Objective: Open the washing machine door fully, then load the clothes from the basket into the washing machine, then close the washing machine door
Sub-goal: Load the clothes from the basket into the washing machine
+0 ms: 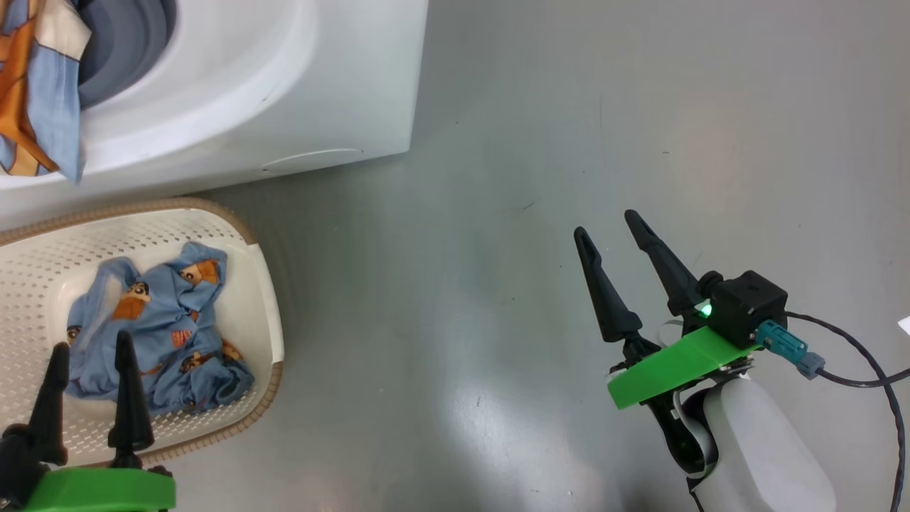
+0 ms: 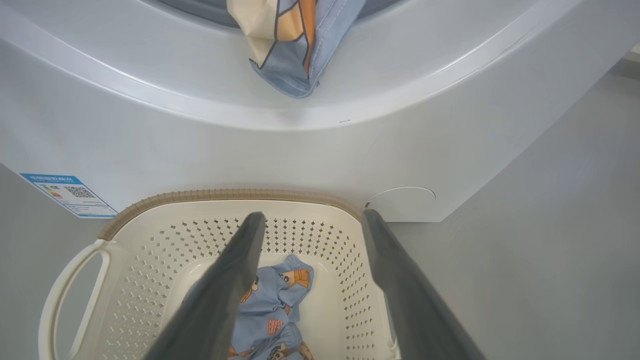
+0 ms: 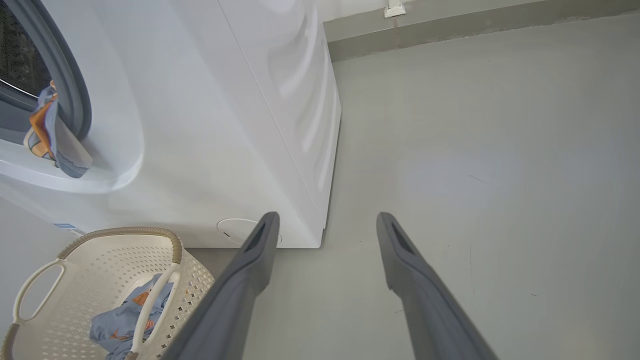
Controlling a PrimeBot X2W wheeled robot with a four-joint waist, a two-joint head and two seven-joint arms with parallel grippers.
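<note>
Blue fabric clothes (image 1: pixel 160 334), printed with orange and tan cartoon figures, lay crumpled in a soft heap at the bottom of the basket (image 1: pixel 43 263), just below and ahead of the left gripper (image 1: pixel 92 341). Its two long, dark, tapered fingers stood spread apart and held nothing. The basket was cream perforated plastic, rounded, with a brown woven-look rim and looped side handles. Beyond that gripper's fingertips rose the washing machine (image 1: pixel 284 85), smooth glossy white. Another garment (image 1: pixel 43 85) of the same print hung limp over its grey rubber gasket (image 1: pixel 128 35) and curved lip. A round flap (image 2: pixel 402 202) and a blue label (image 2: pixel 67 194) sat low on its front. Well apart, the right gripper (image 1: pixel 606 222) hovered over bare grey floor (image 1: pixel 498 213), fingers parted, empty.
</note>
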